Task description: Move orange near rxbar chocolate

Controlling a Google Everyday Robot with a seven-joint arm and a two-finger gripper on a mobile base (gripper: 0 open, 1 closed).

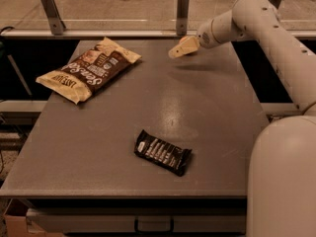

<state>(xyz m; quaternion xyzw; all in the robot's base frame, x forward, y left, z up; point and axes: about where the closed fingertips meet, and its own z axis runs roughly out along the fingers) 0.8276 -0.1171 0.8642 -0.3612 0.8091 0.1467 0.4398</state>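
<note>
Nearest, at the right edge, stands the robot's pale rounded body [281,181]. One grey table [98,172] fills the middle. On its near half, a little right of centre, lies the one rxbar chocolate [163,152], flat and set at a slant, black with white lettering, well apart from everything else. Farther back on the left lies one tan-and-brown chip bag [89,69], also slanted. Beyond that, one arm [276,38] reaches in from the right, and the single gripper [178,48] hangs above the table's far edge, right of centre. I cannot tell how wide the claw stands, nor whether it holds anything. Behind the table rise two metal posts [51,4], with perhaps a third by the arm.
</note>
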